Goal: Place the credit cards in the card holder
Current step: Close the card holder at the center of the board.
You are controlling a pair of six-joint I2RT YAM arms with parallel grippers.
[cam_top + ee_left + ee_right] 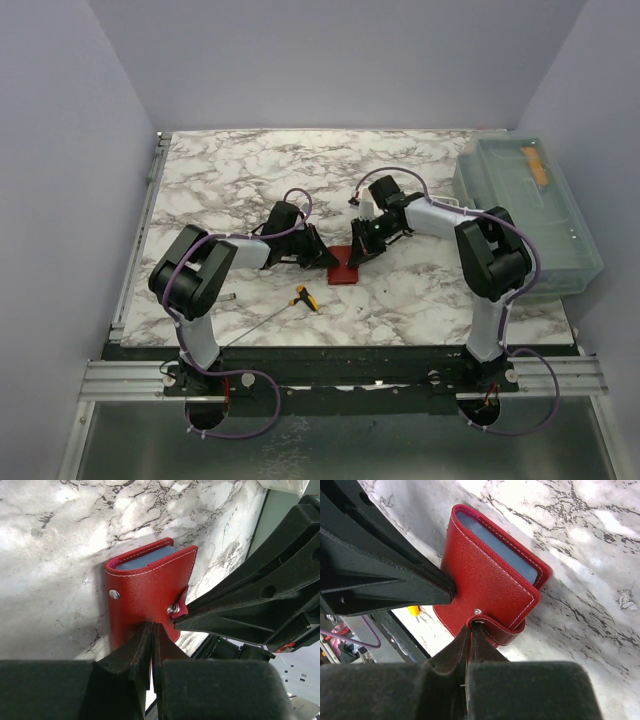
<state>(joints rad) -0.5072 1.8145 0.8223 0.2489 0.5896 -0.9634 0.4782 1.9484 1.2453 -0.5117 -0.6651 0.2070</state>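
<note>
The red card holder (343, 268) lies folded shut on the marble table between my two grippers. Its blue-grey slotted lining (147, 557) shows at the open edge. My left gripper (152, 627) is shut, its tips pinching the near edge of the red cover (145, 585). My right gripper (471, 627) is shut on the snap strap (495, 627) that curls off the holder (490, 575). In the top view the left gripper (322, 258) and right gripper (360, 252) meet at the holder. No tan-gold or pale blue credit card shows loose; they are hidden or out of view.
A yellow-handled thin metal tool (305, 297) lies just in front of the holder. A large clear lidded bin (525, 210) with an orange item inside stands at the right edge of the table. Walls close in the left, back and right.
</note>
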